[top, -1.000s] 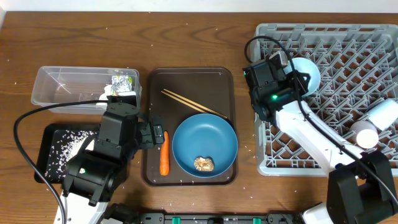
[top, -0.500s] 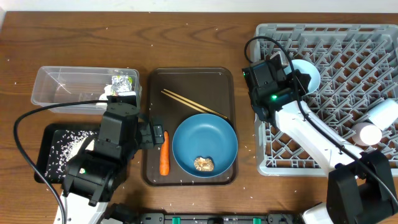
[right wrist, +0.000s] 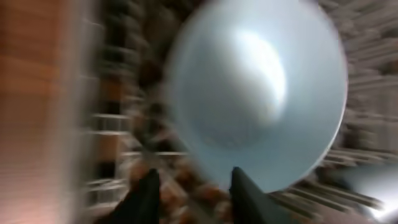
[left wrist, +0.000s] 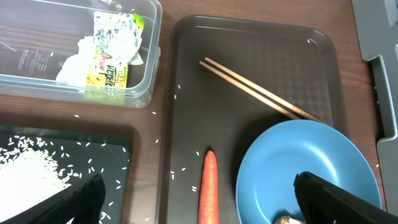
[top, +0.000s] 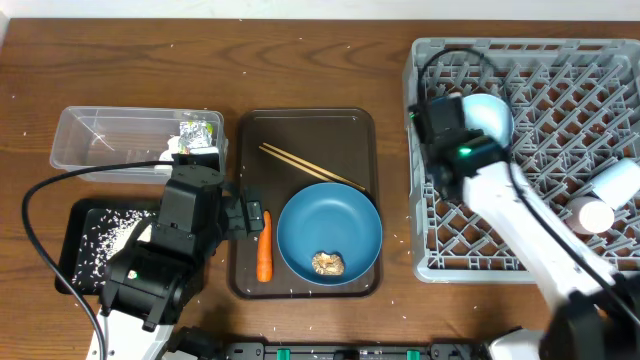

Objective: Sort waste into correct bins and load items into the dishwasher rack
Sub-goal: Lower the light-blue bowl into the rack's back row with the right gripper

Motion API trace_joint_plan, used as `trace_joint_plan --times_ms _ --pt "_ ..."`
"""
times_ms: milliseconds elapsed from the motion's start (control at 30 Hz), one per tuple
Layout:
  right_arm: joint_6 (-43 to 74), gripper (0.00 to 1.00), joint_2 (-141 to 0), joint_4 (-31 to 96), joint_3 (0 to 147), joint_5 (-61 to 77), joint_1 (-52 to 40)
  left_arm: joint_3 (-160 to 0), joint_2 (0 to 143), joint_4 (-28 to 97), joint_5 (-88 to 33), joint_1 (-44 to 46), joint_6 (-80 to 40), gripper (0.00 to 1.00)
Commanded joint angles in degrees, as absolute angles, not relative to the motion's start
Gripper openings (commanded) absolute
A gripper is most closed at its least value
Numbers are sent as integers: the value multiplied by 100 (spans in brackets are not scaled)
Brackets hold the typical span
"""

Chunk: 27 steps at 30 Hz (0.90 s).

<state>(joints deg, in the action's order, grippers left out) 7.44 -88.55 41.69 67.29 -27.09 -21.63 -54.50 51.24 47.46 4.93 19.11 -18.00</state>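
Note:
My left gripper (left wrist: 208, 202) is open wide, its fingers held high near the orange carrot (left wrist: 209, 190) on the brown serving tray. In the overhead view it (top: 254, 222) hovers by the carrot (top: 264, 245). The dark blue plate (top: 330, 232) holds the brown lump (top: 328, 263). The wrapper (top: 198, 134) lies in the clear tub (top: 100, 140). Rice (top: 118, 235) lies in the black tray (top: 75, 250). My right gripper (right wrist: 194, 193) is open, just off the white bowl (right wrist: 255, 87) in the grey rack (top: 530, 220). That view is blurred.
Chopsticks (top: 310, 166) lie on the brown tray (top: 305, 125) behind the plate. Two small cups (top: 615, 180) (top: 588, 215) sit at the rack's right side. Loose rice grains are scattered on the tray and table.
My right arm has turned and moved lower over the rack; the bowl stays in place. My left arm has not moved.

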Motion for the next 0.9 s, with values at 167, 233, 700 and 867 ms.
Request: trace_joint_plan --times_ms 167,233,700,867 --pt "1337 47 -7854 4403 7242 -307 -1522 -5498 5129 4753 563 1883 -1769 98" --pt "1323 48 -7867 4445 7240 25 -1347 -5498 5129 4753 563 1881 -1769 98" --pt "644 51 -9170 3898 7216 -449 -1153 -5498 5129 4753 563 1883 -1769 98" --pt "456 41 -9432 3780 7216 -458 -1153 -5498 5129 4753 563 1883 -1769 98"
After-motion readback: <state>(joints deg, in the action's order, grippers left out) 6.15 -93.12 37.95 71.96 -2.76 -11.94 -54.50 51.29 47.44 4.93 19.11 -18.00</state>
